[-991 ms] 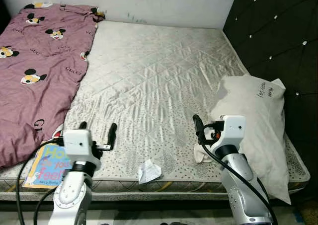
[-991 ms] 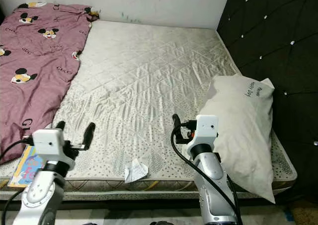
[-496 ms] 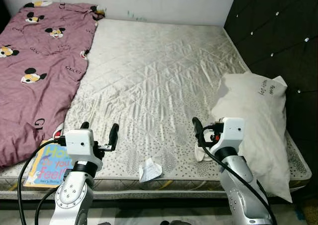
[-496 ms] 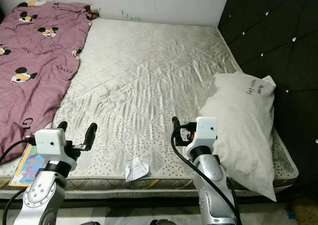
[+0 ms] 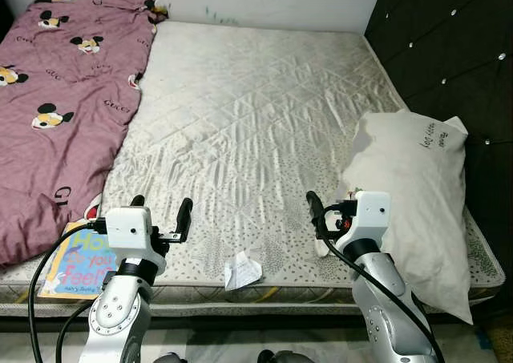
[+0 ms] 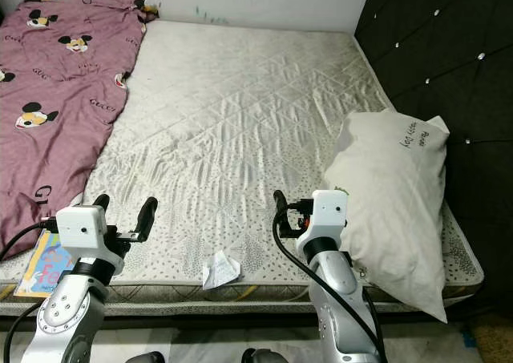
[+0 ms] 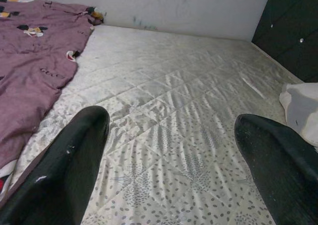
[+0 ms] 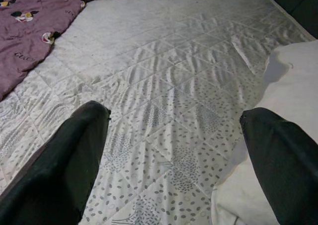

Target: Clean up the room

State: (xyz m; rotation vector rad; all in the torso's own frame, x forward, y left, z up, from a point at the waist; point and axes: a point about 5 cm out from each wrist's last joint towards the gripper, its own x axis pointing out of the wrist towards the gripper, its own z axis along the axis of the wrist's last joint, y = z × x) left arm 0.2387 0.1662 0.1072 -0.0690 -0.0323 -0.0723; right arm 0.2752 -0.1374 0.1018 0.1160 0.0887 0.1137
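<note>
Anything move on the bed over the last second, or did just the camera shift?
Just the camera: the whole view slid slightly, so the head moved, not the things. The left gripper and right gripper stay open and empty above the mattress. Crumpled paper, pillow, book and blanket lie as before.

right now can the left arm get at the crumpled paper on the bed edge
Probably yes: the paper lies bare at the mattress edge, just right of the open left end effector, with nothing between them.
</note>
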